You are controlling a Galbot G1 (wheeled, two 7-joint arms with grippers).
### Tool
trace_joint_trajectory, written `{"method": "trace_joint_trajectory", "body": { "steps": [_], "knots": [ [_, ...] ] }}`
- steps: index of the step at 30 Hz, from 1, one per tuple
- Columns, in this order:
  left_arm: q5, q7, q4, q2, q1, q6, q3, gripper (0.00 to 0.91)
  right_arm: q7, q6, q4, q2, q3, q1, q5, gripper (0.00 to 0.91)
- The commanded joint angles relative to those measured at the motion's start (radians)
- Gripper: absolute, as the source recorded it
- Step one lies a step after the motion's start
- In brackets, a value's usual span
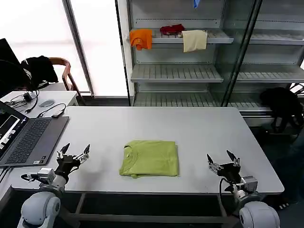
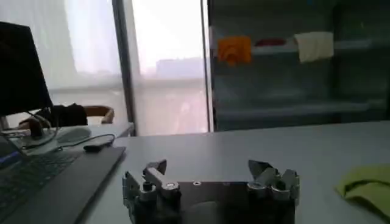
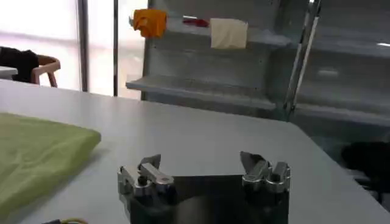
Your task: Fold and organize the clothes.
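The lime yellow-green T-shirt (image 1: 150, 158) lies folded into a neat rectangle near the front middle of the white table (image 1: 156, 126), its collar toward my left. A corner of it shows in the left wrist view (image 2: 367, 187) and a broad part in the right wrist view (image 3: 36, 155). My left gripper (image 1: 73, 152) hovers open over the table's front left, well clear of the shirt, fingers spread wide (image 2: 208, 168). My right gripper (image 1: 221, 158) stands open at the front right, also apart from the shirt (image 3: 201, 162). Nothing is between either pair of fingers.
An open laptop (image 1: 23, 137) sits on the table's left edge, with cables and a small device (image 1: 57, 113) behind it. Metal shelving (image 1: 180, 73) at the back holds orange (image 1: 141, 38), red (image 1: 172, 29) and cream (image 1: 194, 40) cloths. A chair with a black garment (image 1: 40, 69) stands far left.
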Motion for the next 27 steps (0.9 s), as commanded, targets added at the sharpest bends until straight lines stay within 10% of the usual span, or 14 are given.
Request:
{"method": "trace_joint_trajectory", "body": {
  "steps": [1,27],
  "knots": [
    [-0.040,0.002,-0.001,0.006,0.004,0.013,-0.011,0.907,0.014,0.025,-0.004,-0.002,0.008,0.020,-0.108,0.907],
    [-0.096,-0.009,0.020,0.005,-0.007,0.027,0.001,0.907,0.000,0.057,-0.049,0.024,-0.040,0.099,-0.199,0.907]
  ]
}}
